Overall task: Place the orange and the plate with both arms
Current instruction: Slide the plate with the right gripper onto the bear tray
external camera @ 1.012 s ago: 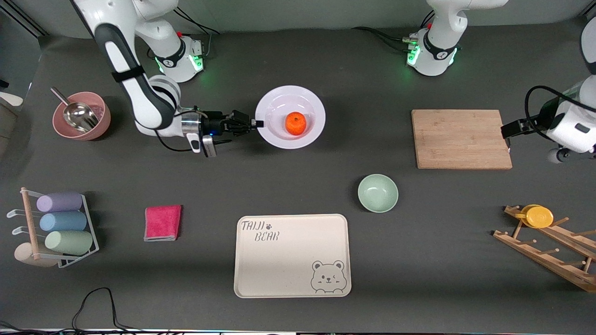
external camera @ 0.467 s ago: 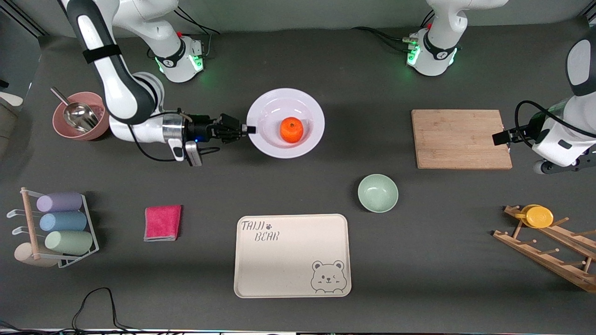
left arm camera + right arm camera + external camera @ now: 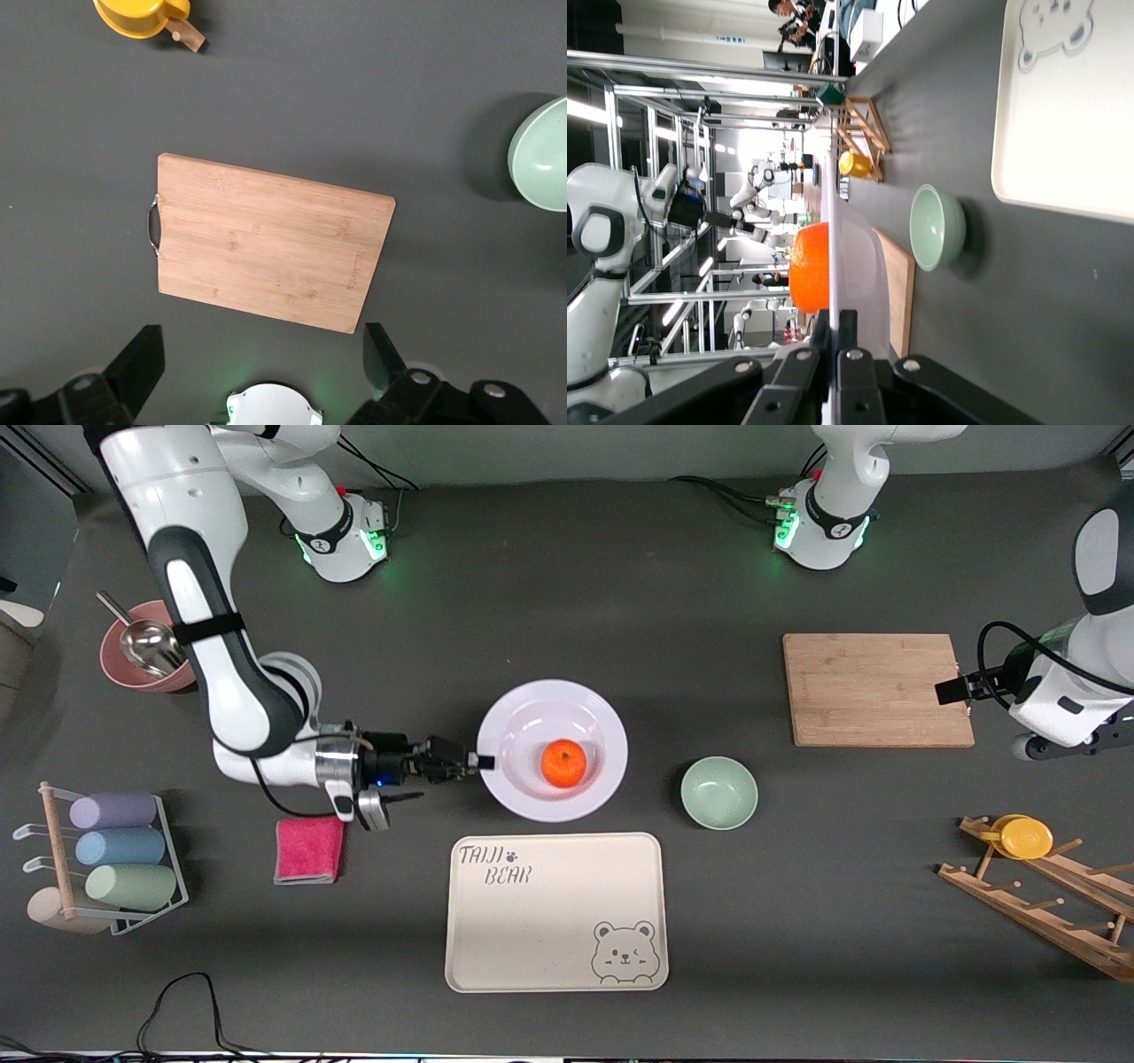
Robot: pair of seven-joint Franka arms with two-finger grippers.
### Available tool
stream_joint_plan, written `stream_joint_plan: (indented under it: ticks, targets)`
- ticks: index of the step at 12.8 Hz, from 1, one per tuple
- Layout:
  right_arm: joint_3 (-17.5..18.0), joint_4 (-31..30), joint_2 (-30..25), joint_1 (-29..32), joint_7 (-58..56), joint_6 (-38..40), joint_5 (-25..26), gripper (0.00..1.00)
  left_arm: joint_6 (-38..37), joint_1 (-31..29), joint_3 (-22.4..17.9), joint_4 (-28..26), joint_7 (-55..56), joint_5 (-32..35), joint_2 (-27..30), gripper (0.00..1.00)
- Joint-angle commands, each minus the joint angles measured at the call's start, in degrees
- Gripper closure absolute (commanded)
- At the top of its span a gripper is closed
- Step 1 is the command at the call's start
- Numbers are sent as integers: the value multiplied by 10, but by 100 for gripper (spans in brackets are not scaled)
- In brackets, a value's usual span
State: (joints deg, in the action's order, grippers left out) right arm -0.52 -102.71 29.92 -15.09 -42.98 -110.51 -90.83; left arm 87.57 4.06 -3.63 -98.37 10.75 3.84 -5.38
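My right gripper (image 3: pixel 484 761) is shut on the rim of the white plate (image 3: pixel 595 722) and holds it level above the table, beside the green bowl and close to the cream tray's edge. The orange (image 3: pixel 563 763) sits in the middle of the plate. In the right wrist view the plate (image 3: pixel 859 257) shows edge-on between my fingers with the orange (image 3: pixel 810 267) on it. My left gripper (image 3: pixel 266 372) is open and empty, up in the air at the left arm's end of the table by the wooden cutting board (image 3: pixel 877 689), waiting.
A pale green bowl (image 3: pixel 718 792) stands beside the plate. A cream bear tray (image 3: pixel 555 911) lies nearer the camera. A pink cloth (image 3: pixel 309 849), a cup rack (image 3: pixel 102 859), a pink bowl with scoop (image 3: pixel 146 651) and a wooden rack with a yellow mug (image 3: pixel 1023 837) stand around.
My right gripper has carried the plate with the orange toward the front camera, from mid-table to beside the green bowl. The left arm sank slightly, then stayed still.
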Motion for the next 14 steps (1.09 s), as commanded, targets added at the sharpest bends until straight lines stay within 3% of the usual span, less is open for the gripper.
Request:
stream_joint_plan:
  ticks: [1,5,9,14]
  targets:
    - [-8,178,107,3,85,9,7,100,-9,-7,3,14,-9,6,-7,0]
    - [-13,335,217,8,141,9,7,100,-14,-8,3,14,-9,6,-7,0]
    - [-13,351,256,10,123,-6,7,100,-15,-8,2,14,-8,6,-7,0]
    - [-12,353,312,11,10,-44,6,100,-15,-9,3,14,-8,6,-7,0]
